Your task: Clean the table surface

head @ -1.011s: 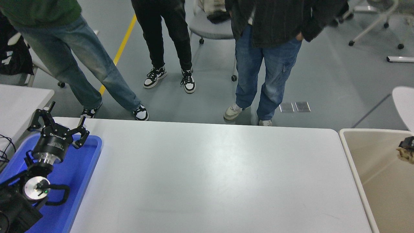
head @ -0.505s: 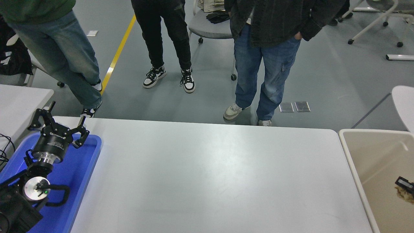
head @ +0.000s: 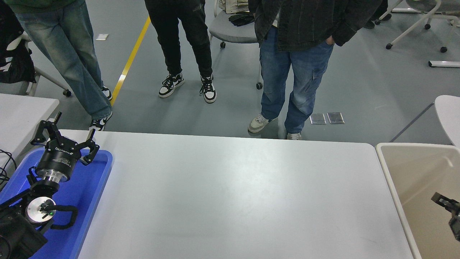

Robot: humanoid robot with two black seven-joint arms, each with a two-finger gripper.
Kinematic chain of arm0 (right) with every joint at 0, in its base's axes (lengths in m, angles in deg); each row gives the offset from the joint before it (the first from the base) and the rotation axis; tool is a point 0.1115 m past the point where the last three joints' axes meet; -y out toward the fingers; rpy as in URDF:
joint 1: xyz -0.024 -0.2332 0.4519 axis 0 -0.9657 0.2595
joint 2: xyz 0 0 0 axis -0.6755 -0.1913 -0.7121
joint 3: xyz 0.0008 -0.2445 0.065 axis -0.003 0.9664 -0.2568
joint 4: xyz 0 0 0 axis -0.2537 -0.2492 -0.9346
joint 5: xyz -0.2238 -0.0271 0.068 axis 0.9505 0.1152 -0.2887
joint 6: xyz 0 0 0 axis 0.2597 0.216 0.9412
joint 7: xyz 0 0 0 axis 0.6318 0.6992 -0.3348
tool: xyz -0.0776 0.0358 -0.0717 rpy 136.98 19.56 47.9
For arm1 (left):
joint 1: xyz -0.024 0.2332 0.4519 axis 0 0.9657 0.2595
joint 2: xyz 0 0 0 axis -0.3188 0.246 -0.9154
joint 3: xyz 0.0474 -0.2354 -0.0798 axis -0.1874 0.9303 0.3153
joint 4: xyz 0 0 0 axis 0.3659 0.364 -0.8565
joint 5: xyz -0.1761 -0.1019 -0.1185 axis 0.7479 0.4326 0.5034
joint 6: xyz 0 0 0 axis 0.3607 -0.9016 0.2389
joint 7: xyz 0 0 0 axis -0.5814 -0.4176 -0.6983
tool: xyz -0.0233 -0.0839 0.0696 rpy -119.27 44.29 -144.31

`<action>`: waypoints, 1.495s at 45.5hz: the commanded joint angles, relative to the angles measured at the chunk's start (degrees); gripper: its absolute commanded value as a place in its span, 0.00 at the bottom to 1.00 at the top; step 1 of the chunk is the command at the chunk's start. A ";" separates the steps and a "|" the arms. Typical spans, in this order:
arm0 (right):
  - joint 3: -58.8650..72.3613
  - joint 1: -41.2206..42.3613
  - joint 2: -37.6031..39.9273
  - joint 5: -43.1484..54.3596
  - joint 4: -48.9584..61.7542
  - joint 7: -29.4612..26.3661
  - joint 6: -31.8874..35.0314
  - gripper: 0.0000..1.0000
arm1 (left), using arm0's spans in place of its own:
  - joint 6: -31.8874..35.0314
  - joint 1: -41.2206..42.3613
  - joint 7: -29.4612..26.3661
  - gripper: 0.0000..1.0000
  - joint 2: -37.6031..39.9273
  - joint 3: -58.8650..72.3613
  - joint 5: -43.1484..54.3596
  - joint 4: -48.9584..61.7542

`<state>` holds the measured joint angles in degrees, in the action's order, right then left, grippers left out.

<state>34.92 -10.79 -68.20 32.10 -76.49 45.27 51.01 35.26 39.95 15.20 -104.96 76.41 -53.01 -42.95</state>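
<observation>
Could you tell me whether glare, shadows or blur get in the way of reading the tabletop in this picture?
Head view: sharp throughout, with no motion blur; a soft, pale sheen crosses the middle of the table surface without hiding anything; shadows are faint and diffuse, as under even overhead light; the right gripper is cut off by the picture's edge over the beige bin.

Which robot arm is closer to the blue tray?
The left one. The left end effector hangs right over the far end of the blue tray. The right end effector is far across the table surface, over the beige bin.
</observation>
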 commanded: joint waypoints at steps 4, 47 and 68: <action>-2.55 4.42 -0.38 -34.14 0.44 3.74 -0.23 0.99 | 0.00 0.00 -0.01 1.00 0.00 0.00 0.00 0.00; -78.82 -8.50 -13.29 -6.85 -35.77 29.23 16.56 1.00 | 0.00 0.00 -0.01 1.00 0.00 0.00 0.00 0.00; -82.53 -7.97 -13.22 -5.24 -34.36 29.41 16.21 1.00 | 0.00 0.00 -0.01 1.00 0.00 0.00 0.00 0.00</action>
<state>-45.55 -18.72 -81.25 25.97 -111.32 74.34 66.99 35.25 39.94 15.20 -104.96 76.41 -53.01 -42.95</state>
